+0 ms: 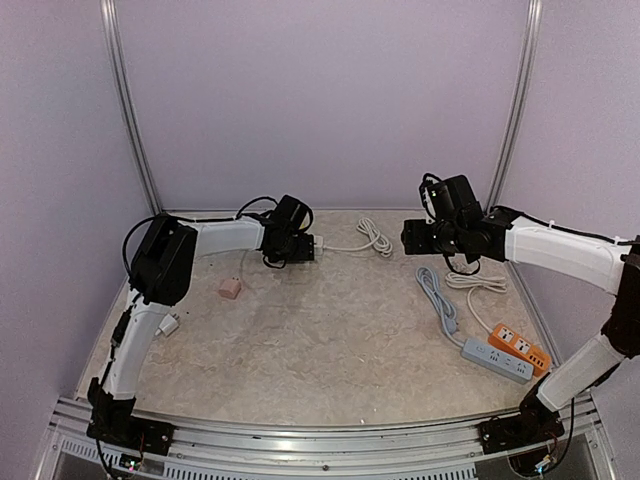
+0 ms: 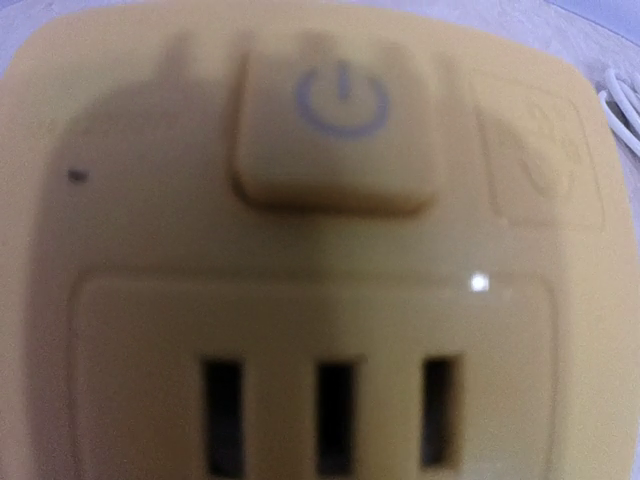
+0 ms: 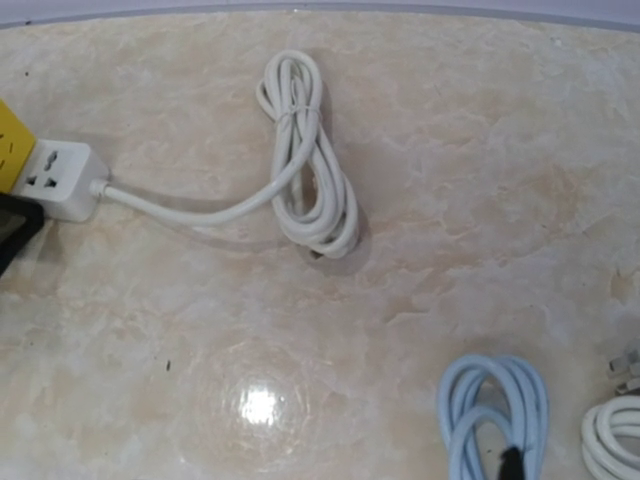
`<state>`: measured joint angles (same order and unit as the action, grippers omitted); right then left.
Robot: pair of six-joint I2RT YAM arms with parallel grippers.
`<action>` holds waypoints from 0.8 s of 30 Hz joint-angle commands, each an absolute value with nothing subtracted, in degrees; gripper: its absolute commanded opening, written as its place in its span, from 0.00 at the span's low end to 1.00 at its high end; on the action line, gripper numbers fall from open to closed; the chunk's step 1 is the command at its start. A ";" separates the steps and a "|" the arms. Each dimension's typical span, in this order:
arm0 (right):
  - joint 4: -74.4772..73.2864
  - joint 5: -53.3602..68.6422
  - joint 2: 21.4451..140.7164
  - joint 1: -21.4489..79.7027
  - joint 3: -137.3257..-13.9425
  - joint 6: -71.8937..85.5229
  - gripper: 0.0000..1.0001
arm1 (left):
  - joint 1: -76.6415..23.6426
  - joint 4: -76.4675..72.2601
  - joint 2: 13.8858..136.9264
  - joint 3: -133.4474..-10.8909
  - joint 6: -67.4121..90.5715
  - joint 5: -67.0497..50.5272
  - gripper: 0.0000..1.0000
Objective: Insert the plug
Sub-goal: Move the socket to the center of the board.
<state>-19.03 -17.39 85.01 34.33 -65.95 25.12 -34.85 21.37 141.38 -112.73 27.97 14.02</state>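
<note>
White strip (image 3: 60, 180) lies at desk (image 1: 330, 330) rear beneath left fingers (image 1: 300, 248); grasp cannot be told. Right fingers (image 1: 412, 238) hover near its cord (image 3: 305, 170), state unclear, no plug visibly held. Risk: misaligned prongs jamming at the socket; an unrestrained strip sliding under push.

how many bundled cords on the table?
3: white cord at back centre; blue-grey cord right of centre; second white cord just right of that. Others may be hidden.
</note>
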 commanded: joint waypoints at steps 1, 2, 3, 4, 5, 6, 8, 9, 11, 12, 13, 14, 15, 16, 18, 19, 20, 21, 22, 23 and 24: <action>-19.67 -17.45 85.34 33.66 -66.36 25.12 0.71 | -33.28 24.92 143.59 -115.47 31.11 10.73 0.79; -19.60 -17.59 85.36 33.65 -66.28 25.08 0.71 | -33.12 25.41 143.76 -116.06 31.16 10.58 0.79; -19.59 -17.66 85.42 33.64 -66.15 25.12 0.71 | -32.87 26.15 144.06 -117.00 31.38 10.01 0.79; -19.52 -17.52 85.43 33.62 -65.98 25.13 0.71 | -32.61 27.94 144.78 -118.30 31.92 9.41 0.79; -19.45 -17.38 85.50 33.65 -65.82 25.16 0.71 | -32.29 28.96 145.29 -119.80 32.52 8.77 0.79; -19.50 -17.32 85.51 33.67 -65.64 25.26 0.71 | -32.00 30.14 145.99 -120.95 32.82 8.30 0.79; -19.43 -17.49 85.44 33.65 -65.28 25.37 0.71 | -31.75 31.09 146.57 -121.93 33.15 7.91 0.79; -19.42 -17.47 85.42 33.65 -65.10 25.36 0.71 | -31.58 31.34 146.64 -122.25 33.33 7.84 0.80; -19.30 -17.49 85.27 33.62 -64.76 25.43 0.71 | -31.26 31.80 146.73 -122.72 33.75 7.44 0.81; -19.25 -17.53 85.26 33.61 -64.55 25.48 0.71 | -31.10 32.20 146.85 -123.15 34.00 7.21 0.82; -19.25 -17.62 85.27 33.59 -64.40 25.55 0.71 | -30.97 32.75 147.14 -123.77 34.21 6.92 0.82; -19.34 -17.67 85.26 33.66 -64.27 25.62 0.71 | -30.89 33.46 147.39 -124.43 34.39 6.75 0.82; -19.40 -17.62 85.25 33.65 -64.13 25.64 0.71 | -30.81 34.13 147.91 -125.20 34.49 6.70 0.82; -19.42 -17.66 85.18 33.65 -63.97 25.78 0.71 | -30.77 34.52 148.14 -125.72 34.49 6.58 0.82; -19.51 -17.64 84.81 33.61 -63.39 26.08 0.71 | -30.76 34.56 148.51 -125.81 34.45 6.33 0.82; -19.62 -17.60 84.55 33.58 -63.11 26.27 0.71 | -30.76 34.43 148.41 -125.55 34.38 6.28 0.82; -19.75 -17.65 84.24 33.61 -62.77 26.46 0.71 | -30.81 34.11 148.23 -124.81 34.37 6.25 0.83; -19.91 -17.67 83.90 33.59 -62.33 26.64 0.71 | -30.84 33.32 147.62 -123.62 34.24 6.31 0.83; -19.99 -17.67 83.41 33.70 -61.72 26.82 0.72 | -30.97 32.79 146.99 -121.98 34.20 6.59 0.83; -20.15 -17.72 83.02 33.67 -60.83 26.98 0.72 | -31.08 31.44 145.85 -120.14 34.15 6.68 0.83; -20.27 -17.90 82.42 33.63 -59.96 27.21 0.73 | -31.34 30.38 144.90 -117.93 34.08 6.80 0.83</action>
<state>-18.96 -17.39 84.82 34.33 -62.98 25.85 -31.42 31.07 145.75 -123.94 33.39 6.98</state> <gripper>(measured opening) 0.719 0.829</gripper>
